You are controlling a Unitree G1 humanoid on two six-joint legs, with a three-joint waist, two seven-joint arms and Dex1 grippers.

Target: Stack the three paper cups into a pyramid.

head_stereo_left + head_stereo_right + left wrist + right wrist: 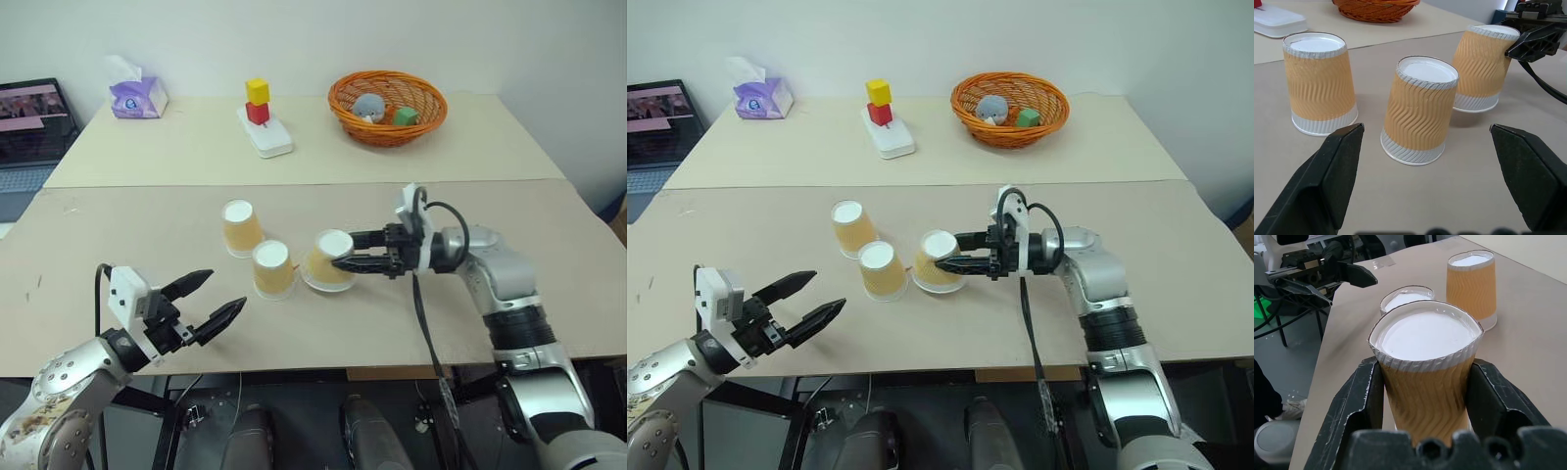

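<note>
Tilted cup — between right claw fingers

This looks like a robotics lab or test room set up for tabletop trials. Two plain beige tables are pushed together against a bare white wall. Toward twelve o'clock sit practice props: a red and yellow block tower on a white base and an orange wicker basket holding small toys. At ten o'clock there is a tissue box, and at nine o'clock an open laptop.
</note>
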